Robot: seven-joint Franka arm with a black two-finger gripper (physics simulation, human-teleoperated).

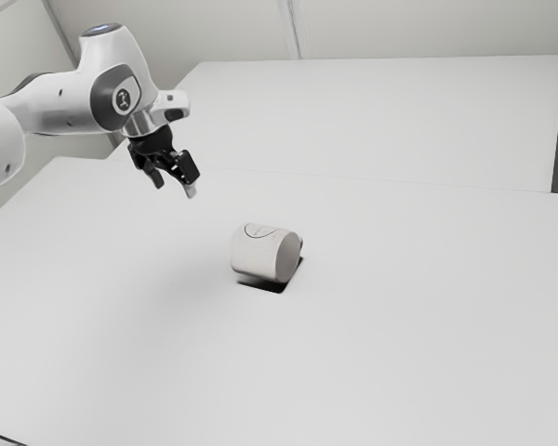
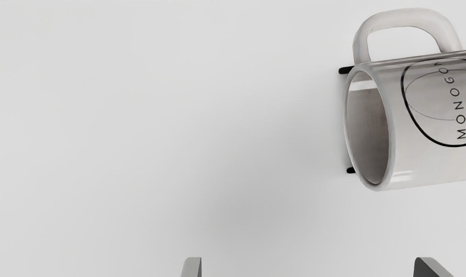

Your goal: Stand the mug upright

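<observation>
The mug (image 1: 254, 254) lies on its side on the tabletop (image 1: 400, 344), apart from the wide open hand (image 2: 308, 266). It looks stiff, smooth, perhaps breakable; I think gentle grip across its body is safest.

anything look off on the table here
Yes: the mug lies on its side on the table instead of standing upright. A black shape also pokes out from under it; I can't tell what it is.

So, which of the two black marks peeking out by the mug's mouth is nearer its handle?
The longer mark, close to where the handle joins the mug. The shorter mark is across the mouth, away from the handle.
</observation>
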